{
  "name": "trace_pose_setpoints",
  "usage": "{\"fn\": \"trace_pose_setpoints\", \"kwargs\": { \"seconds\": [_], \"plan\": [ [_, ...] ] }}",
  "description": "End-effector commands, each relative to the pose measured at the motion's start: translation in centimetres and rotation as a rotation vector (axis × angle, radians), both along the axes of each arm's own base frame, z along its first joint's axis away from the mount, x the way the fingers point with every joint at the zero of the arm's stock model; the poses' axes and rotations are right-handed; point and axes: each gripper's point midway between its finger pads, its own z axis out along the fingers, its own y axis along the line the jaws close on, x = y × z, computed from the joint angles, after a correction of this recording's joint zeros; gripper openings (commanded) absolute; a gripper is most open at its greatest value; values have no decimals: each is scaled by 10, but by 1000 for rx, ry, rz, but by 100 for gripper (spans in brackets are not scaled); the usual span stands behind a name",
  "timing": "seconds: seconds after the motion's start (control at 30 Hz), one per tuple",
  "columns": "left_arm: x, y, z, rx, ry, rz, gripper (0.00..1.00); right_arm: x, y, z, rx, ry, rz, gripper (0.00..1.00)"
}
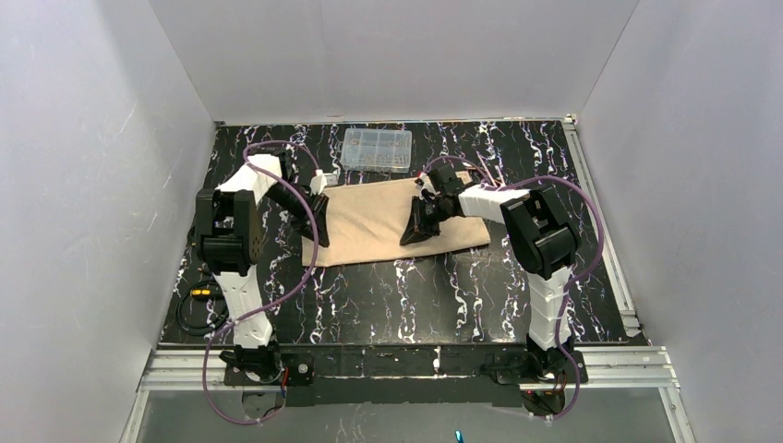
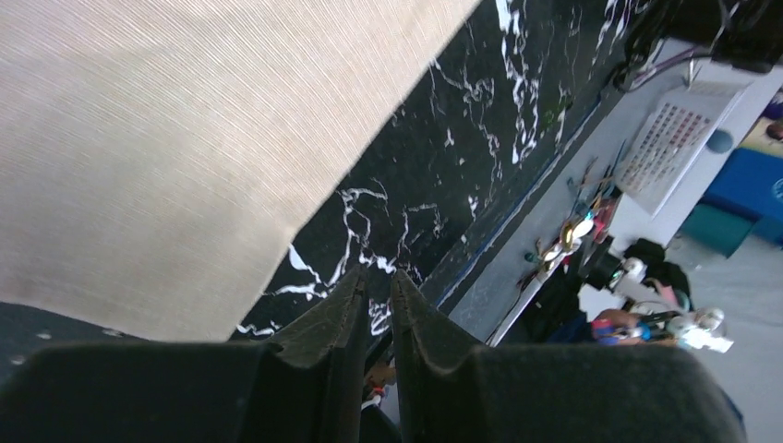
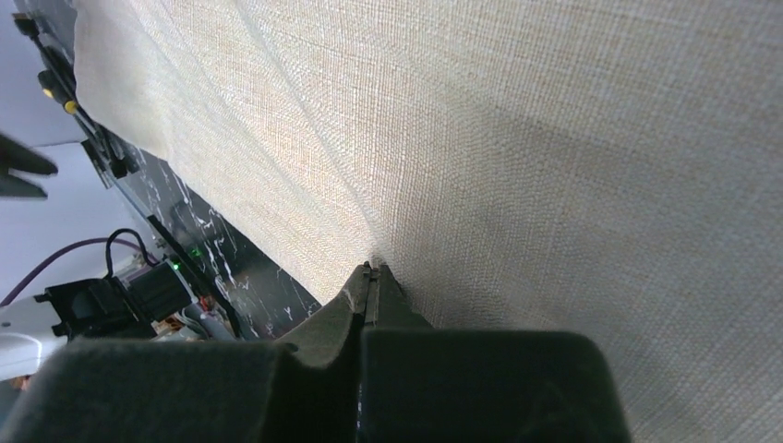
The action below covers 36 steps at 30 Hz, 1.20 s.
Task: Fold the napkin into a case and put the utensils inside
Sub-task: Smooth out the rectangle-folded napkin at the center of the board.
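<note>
The black, white-veined tabletop [image 1: 388,300] fills the floor of a white-walled enclosure; on its far half the napkin [image 1: 365,226] lies spread flat as one broad beige-tan rectangle, its long side running left to right, between the two arms and just in front of the box; the left arm [image 1: 235,231] stands at the napkin's left end and the right arm [image 1: 540,231] reaches in from the right over the cloth, each trailed by a purple cable [image 1: 309,268]; a clear plastic compartment box [image 1: 377,149] sits near the far edge of the tabletop, just behind the napkin and apart from it; the left gripper [image 2: 379,281] is released, its jaws parted by a narrow gap with nothing between them, hanging over bare marble just beside the napkin's edge; the right gripper [image 3: 372,269] is clenched tight, its tips down on the right-hand part of the napkin; a shallow raised crease [image 3: 305,148] in the weave runs straight into those tips, but whether any cloth is pinched between them cannot be told.
</note>
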Motion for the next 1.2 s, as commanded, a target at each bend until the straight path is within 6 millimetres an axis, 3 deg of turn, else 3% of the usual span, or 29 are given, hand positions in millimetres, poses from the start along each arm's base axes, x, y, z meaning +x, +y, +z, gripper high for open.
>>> {"fn": "trace_pose_setpoints", "kwargs": {
  "seconds": [0.0,0.13,0.27,0.47,0.6,0.77,0.83,1.03,1.17],
  "plan": [
    [-40,11,7,21,27,-109,14,26,-4,28,-39,-104,-30,7],
    [-54,27,-11,108,2,-152,13,65,-11,61,-13,-187,-89,27],
    [-50,42,-32,206,-46,-150,3,105,-21,70,2,-217,-144,27],
    [-42,55,-50,285,-79,-164,1,160,-52,44,-138,-259,-216,20],
    [-36,61,-60,327,-98,-161,1,178,-83,17,-220,-244,-282,17],
    [-26,70,-69,382,-131,-164,0,191,-124,1,-318,-249,-343,16],
    [-22,72,-72,392,-143,-168,0,193,-134,0,-342,-256,-349,22],
    [-8,71,-63,392,-166,-165,0,177,-111,48,-286,-334,-277,39],
    [-12,59,-32,319,-163,-156,0,148,-97,76,-209,-359,-273,47]
  ]
}}
